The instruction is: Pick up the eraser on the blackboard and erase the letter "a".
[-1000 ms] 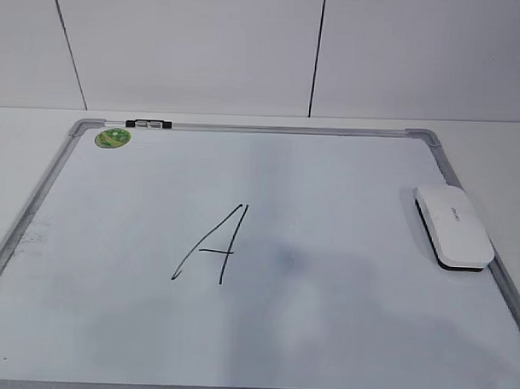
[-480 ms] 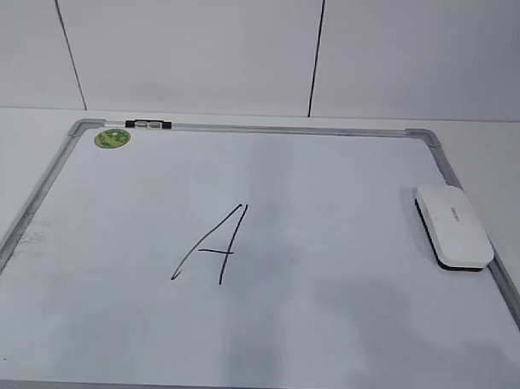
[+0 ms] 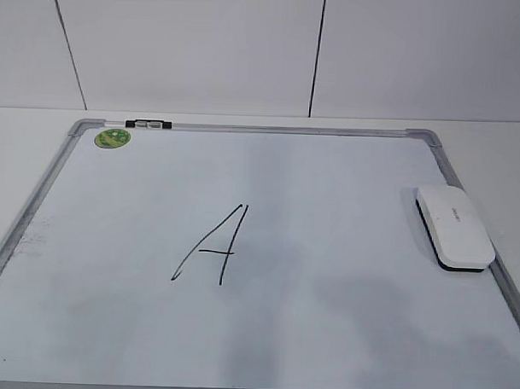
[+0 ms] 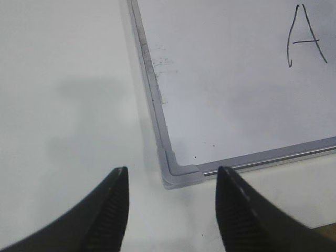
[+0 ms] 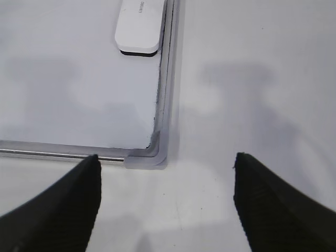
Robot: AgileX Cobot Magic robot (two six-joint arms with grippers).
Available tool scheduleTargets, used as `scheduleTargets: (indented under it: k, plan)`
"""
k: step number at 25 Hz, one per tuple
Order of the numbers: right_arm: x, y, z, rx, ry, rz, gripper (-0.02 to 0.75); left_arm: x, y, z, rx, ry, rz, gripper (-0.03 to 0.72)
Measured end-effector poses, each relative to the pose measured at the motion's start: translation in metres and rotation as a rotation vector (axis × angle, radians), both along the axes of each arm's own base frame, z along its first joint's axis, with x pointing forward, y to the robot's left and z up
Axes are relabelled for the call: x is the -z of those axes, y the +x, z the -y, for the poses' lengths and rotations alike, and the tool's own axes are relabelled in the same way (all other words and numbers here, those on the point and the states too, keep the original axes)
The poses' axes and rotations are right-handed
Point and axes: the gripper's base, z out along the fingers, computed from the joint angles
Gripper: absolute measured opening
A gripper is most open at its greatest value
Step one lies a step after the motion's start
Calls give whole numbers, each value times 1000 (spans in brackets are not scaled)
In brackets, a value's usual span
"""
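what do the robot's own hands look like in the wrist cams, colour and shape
Only the fingertips show. The left hand has two black fingers that taper to blunt rounded tips, with fine ribbed texture on their inner faces. The right hand has matching black tapered fingers, matte, with any ribbing too dark to make out. No cables, markings or arm links are visible in any view.

Eraser open above and leftward; blackboard frame tight along right.
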Motion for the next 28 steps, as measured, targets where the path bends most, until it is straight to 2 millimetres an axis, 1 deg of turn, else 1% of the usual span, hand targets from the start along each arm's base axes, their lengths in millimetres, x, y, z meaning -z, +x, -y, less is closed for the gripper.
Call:
scheduleTargets:
  k: [22, 25, 28]
  plan:
    - [0, 0, 0, -2, -2, 5, 594, 0, 0, 0, 0, -1, 2, 401]
    - [0, -2, 1, -2, 2, 24, 595, 0, -3, -1, 0, -5, 22, 399]
    - [0, -8, 2, -2, 9, 62, 594, -1, -10, -2, 0, -14, 65, 382]
